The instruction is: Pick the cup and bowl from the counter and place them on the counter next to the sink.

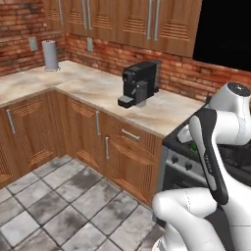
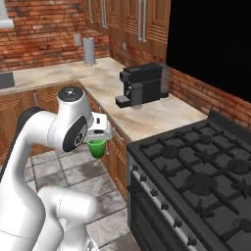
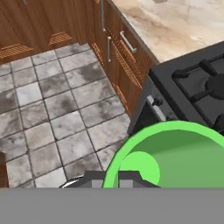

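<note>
Right base view: we see the end effector [image 2: 100, 137] closed on the green cup [image 2: 98, 147], holding it by the rim.
Cup position: we find it in the air over the tiled floor [image 2: 63, 169], just in front of the cabinet doors [image 2: 109, 147] and below the desk [image 2: 147, 115] edge, left of the stove [image 2: 196, 181].
Cup attitude: we see it upright, mouth up under the end effector.
Hand view: we look down into the cup [image 3: 175, 157], its rim at the bottom right, with the floor [image 3: 48, 109] beneath and the stove [image 3: 192, 92] corner beside it.
Left base view: we make out a sliver of the cup [image 1: 194, 145] behind the arm, near the stove front.
Desk: we see a black coffee machine [image 2: 142, 86] on it and a grey canister [image 2: 88, 51] in the far corner.
</note>
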Available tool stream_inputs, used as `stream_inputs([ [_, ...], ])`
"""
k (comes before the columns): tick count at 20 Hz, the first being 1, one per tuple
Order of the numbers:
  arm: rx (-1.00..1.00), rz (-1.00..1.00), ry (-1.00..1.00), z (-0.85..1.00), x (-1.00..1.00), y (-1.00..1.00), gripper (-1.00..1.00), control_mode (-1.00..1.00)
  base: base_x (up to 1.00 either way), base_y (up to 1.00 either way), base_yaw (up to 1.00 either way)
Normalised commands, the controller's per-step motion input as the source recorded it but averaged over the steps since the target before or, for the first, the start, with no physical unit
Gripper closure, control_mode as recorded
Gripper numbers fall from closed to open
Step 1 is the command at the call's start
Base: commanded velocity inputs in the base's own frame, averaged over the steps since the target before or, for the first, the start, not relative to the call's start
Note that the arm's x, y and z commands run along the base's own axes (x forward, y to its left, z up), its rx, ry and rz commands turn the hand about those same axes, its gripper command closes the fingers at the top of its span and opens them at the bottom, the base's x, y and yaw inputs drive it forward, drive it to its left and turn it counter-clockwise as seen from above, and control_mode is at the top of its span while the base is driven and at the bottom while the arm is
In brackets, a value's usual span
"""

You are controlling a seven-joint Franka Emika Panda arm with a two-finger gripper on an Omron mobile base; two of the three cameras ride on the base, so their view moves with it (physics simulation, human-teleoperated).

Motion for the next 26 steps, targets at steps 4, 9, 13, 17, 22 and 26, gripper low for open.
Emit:
stream_inputs([
  [4,0.00,0.00,0.00,0.00,0.00,0.00,1.00,1.00,-0.01,-0.21,0.62],
  [9,0.00,0.00,0.00,0.00,0.00,0.00,1.00,1.00,-0.01,-0.16,0.57],
  [13,0.00,0.00,0.00,0.00,0.00,0.00,1.00,1.00,0.00,0.00,0.07],
  [17,0.00,0.00,0.00,0.00,0.00,0.00,1.00,1.00,0.19,0.04,0.00],
  [22,0.00,0.00,0.00,0.00,0.00,0.00,1.00,1.00,0.71,0.30,0.00],
  [26,0.00,0.00,0.00,0.00,0.00,0.00,1.00,1.00,0.91,0.33,0.00],
])
